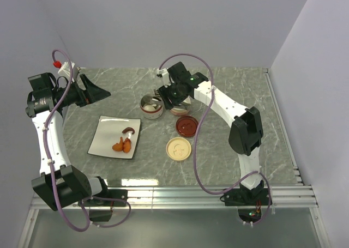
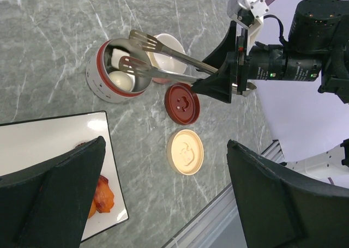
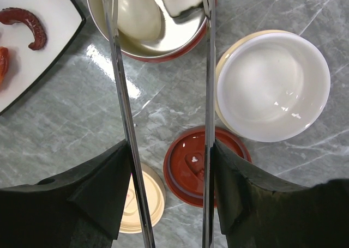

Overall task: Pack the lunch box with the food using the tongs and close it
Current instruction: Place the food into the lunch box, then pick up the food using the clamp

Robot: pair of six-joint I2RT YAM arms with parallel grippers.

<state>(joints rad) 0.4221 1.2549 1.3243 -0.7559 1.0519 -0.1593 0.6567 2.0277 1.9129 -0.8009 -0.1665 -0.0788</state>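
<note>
The right tool (image 2: pixel 203 73) is clamped on the tongs (image 2: pixel 163 57), whose two arms stand apart, their tips over the open lunch box (image 2: pixel 97 76) in the middle of the desk (image 1: pixel 218 161). Inside it lie a white egg (image 2: pixel 122 80) and a sushi slice (image 2: pixel 117 56). A white bowl (image 3: pixel 272 84) stands just beside it, with a red lid (image 2: pixel 182 103) and a cream lid (image 2: pixel 185 151) nearer the arm bases. Orange bits (image 1: pixel 122 145) and a brown piece (image 1: pixel 129 131) sit on a plate (image 1: pixel 106 133) to the left. The left tool (image 1: pixel 103 94), fingers wide apart, hovers empty over the desk's left side.
</note>
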